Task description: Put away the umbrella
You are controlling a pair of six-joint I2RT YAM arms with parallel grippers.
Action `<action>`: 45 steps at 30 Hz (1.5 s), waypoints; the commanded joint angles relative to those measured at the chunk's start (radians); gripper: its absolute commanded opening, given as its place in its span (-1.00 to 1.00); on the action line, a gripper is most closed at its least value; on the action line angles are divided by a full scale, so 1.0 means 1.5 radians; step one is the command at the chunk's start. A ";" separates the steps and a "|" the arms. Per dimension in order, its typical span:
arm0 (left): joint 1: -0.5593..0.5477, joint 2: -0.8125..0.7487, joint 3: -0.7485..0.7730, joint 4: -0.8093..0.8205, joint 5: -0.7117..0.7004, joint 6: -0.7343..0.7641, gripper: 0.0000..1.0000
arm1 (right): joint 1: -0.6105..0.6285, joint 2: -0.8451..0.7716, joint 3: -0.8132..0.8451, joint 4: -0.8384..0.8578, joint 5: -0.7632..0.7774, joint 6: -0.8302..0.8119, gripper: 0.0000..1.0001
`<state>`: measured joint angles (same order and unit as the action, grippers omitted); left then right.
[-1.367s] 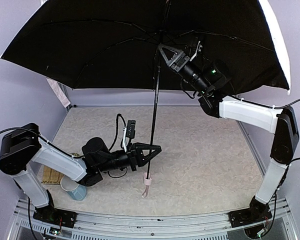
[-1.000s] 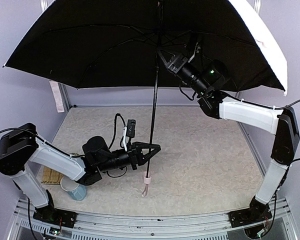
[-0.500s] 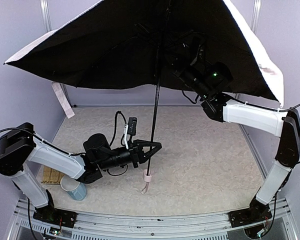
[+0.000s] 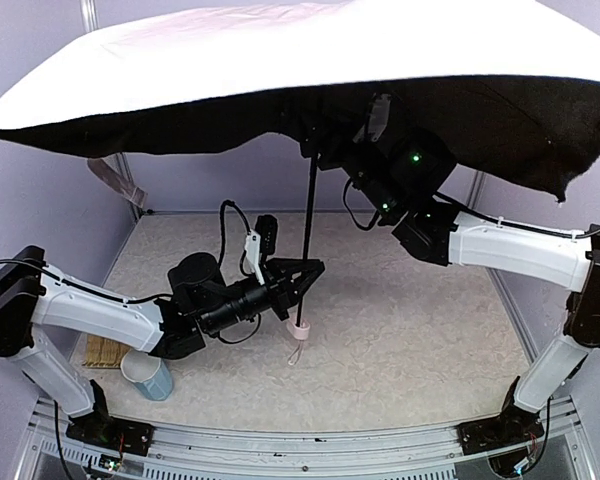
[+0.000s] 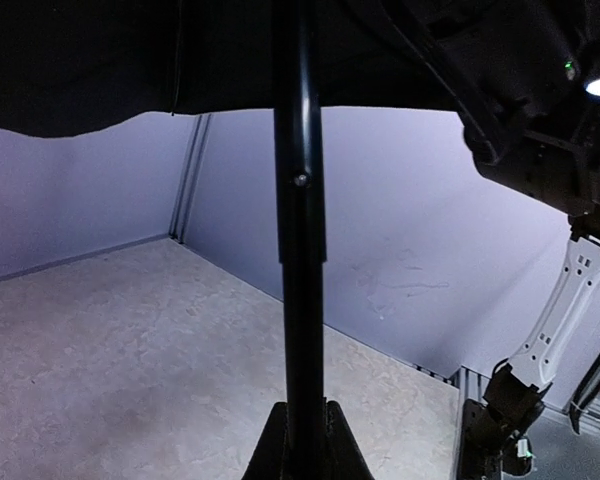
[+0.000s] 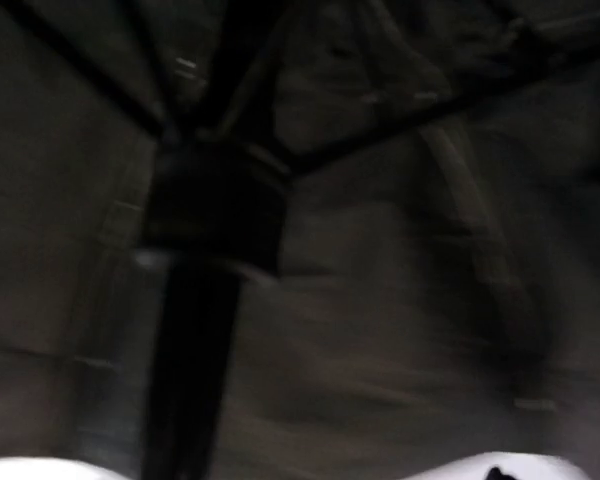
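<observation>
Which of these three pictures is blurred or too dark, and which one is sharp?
Right wrist view: very dark and blurred, so the hub and ribs of the umbrella are barely readable. Left wrist view: sharp, with the black shaft crisp against the lilac wall. Top external view: sharp, but the pale outer fabric is washed out by light.

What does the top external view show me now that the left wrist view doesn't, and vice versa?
Only top external: the pale pink outside of the umbrella, its pink handle just below the left end effector, and a blue cup by the left arm. Only left wrist: a small pin in the shaft, close up. Both: the black shaft clamped by the left end effector, the black lining, and the right arm under the umbrella.
</observation>
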<state>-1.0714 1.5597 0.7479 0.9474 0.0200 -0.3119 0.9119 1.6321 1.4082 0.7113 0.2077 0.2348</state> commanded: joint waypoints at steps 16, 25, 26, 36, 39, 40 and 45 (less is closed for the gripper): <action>-0.014 0.006 0.016 0.052 -0.081 0.057 -1.00 | 0.028 0.056 0.155 0.009 0.195 -0.257 -0.11; -0.013 -0.003 0.014 0.054 -0.083 0.066 -1.00 | 0.028 0.062 0.155 -0.042 0.175 -0.211 0.06; -0.013 -0.003 0.014 0.054 -0.081 0.066 -1.00 | 0.027 0.062 0.155 -0.044 0.176 -0.211 0.04; -0.012 -0.003 0.016 0.053 -0.077 0.070 -1.00 | 0.028 0.050 0.148 -0.071 0.191 -0.223 -0.78; 0.005 -0.007 0.022 0.058 -0.049 0.065 -1.00 | 0.026 0.041 0.142 -0.122 0.160 -0.212 -0.84; 0.018 -0.009 0.023 0.063 -0.030 0.056 -1.00 | 0.027 0.041 0.148 -0.166 0.140 -0.199 -0.83; 0.081 -0.014 0.047 0.083 0.024 0.086 -1.00 | 0.027 0.048 0.150 -0.338 -0.006 -0.152 -0.79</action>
<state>-1.0180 1.5784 0.7525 0.8921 -0.0154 -0.2565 0.9588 1.7081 1.6592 0.5125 0.4088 0.0132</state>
